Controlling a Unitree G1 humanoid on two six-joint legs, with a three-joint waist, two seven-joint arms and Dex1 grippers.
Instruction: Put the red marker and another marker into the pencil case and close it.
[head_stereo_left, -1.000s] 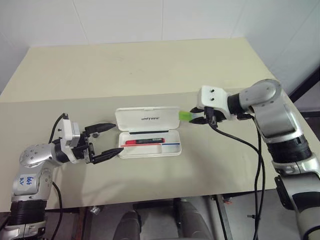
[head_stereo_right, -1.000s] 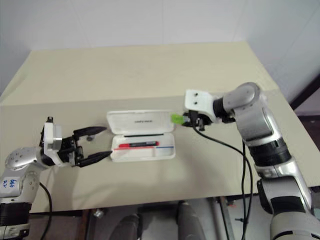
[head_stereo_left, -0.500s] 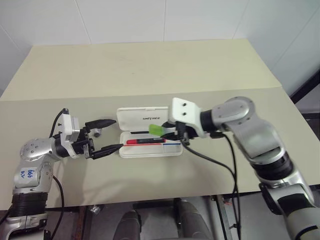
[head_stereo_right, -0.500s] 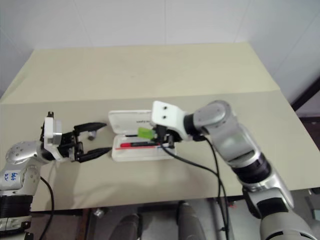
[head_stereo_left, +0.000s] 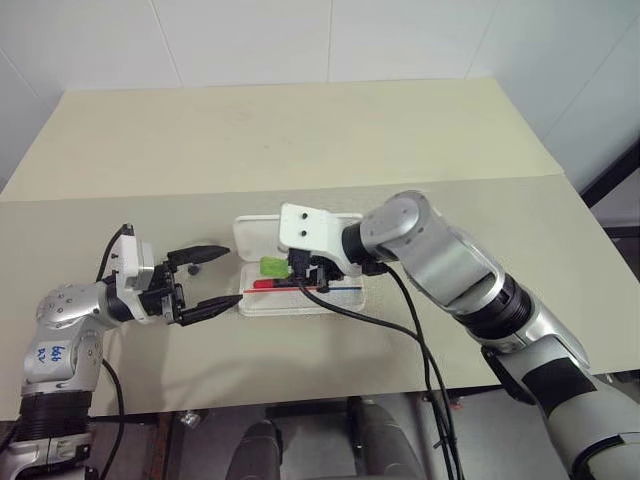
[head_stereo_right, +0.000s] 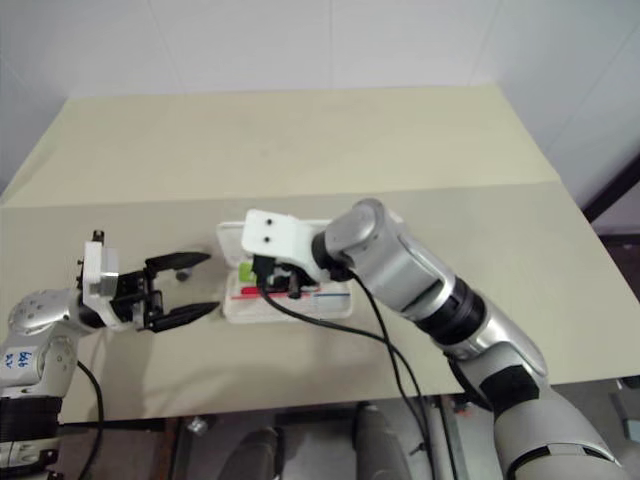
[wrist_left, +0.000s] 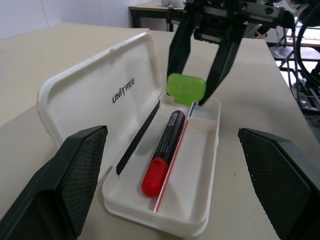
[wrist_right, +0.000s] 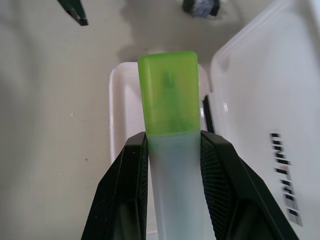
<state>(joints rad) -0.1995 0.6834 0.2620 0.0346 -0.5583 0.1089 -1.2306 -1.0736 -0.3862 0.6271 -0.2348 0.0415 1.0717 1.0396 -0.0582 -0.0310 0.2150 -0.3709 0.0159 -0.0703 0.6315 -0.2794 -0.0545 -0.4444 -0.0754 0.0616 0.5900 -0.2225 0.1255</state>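
Pencil case lies open on the tabletop, red marker already inside. My right tool clamps the green marker above the tray for dropping; left tool waits spread apart beside it.

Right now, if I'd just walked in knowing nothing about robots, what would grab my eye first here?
Probably the bright green marker, pinched in the right gripper and hanging above the open white pencil case in the middle of the beige table. Next, the red marker already lying inside the case. The left gripper waits wide open beside the case's end.
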